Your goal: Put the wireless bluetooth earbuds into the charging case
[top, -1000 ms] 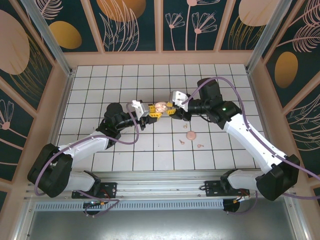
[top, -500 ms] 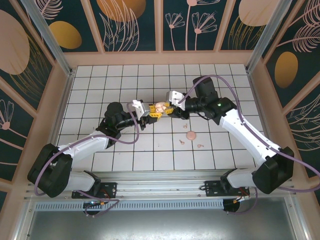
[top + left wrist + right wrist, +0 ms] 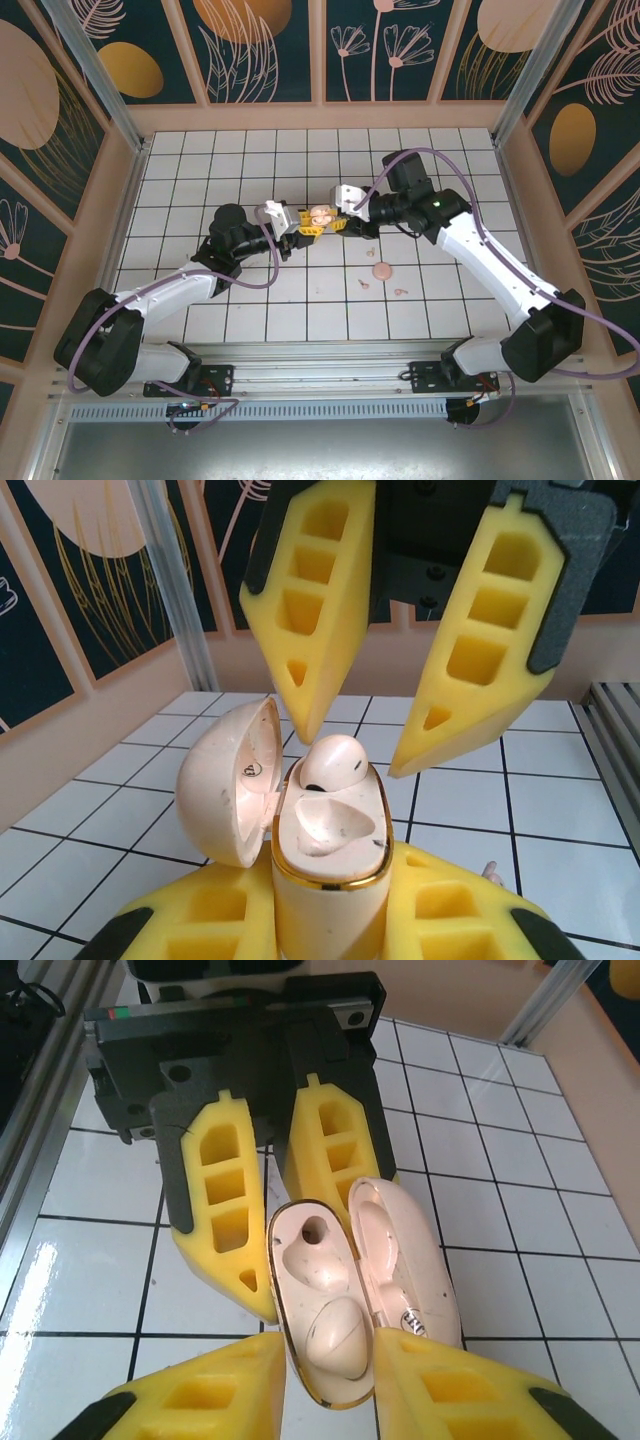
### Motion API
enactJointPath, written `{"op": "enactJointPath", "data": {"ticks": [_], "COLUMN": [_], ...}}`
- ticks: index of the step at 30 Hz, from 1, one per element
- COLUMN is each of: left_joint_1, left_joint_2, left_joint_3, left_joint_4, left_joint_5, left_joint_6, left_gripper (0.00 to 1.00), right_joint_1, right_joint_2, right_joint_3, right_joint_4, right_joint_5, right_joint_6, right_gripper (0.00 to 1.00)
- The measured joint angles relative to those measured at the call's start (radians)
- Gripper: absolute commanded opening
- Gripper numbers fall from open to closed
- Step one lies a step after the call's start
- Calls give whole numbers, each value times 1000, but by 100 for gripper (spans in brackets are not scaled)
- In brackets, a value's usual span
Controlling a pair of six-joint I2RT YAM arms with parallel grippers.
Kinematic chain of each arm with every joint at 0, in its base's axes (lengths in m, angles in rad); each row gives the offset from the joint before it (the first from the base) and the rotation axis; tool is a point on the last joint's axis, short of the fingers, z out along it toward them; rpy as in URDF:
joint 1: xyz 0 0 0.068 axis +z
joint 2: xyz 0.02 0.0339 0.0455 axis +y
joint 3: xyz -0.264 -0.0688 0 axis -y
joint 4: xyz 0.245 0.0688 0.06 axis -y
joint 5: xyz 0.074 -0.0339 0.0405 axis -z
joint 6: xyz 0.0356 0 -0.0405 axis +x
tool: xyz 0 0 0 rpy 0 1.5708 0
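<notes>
Left jaws were closed on the charging case (image 3: 325,900), gripped by its lower body and held above the tabletop (image 3: 200,160) approx. at the middle, w/ the lid (image 3: 235,780) swung open to one side. Right jaws were seen parted, tips standing on either side of the one earbud (image 3: 332,762), which sat in the case pocket farther from the left jaws. No contact w/ the bud could be made out, so nothing was judged to be held. The 2nd pocket (image 3: 312,1232), w/ its dark hole, was seen empty. A few small pale pieces (image 3: 364,283) lay on the tabletop nearer to the bases, too small to be identified.

Step in hand, as judged: the 1st bud was being seated and let go. To be done well, the bud should be pressed straight down until flush, w/o being tilted. The case should be held level by the left jaws. The right jaws should be drawn straight away, so that lid & bud are not caught.
</notes>
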Motion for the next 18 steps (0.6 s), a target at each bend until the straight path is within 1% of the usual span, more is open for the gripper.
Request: {"op": "enactJointPath", "data": {"ticks": [6,11,15,18], "left_joint_1": [0,0,0,0], "left_joint_2": [-8,-20,-22,-22], "left_joint_3": [-8,-23,-24,-34], "left_joint_4": [14,29,29,37], "left_joint_5": [-5,-12,-31,-37], "left_joint_6": [11,47,72,71], "left_gripper": [11,11,11,11], "right_joint_1": [-68,-106,-108,-108], "right_joint_2": [-159,-277,-317,-318], "right_joint_3": [-133,-254,-318,-344], "right_joint_4": [109,216,276,302], "right_joint_5": [-47,-46,-27,14], "right_joint_6": [102,245,401,526], "right_gripper": [32,33,34,33]}}
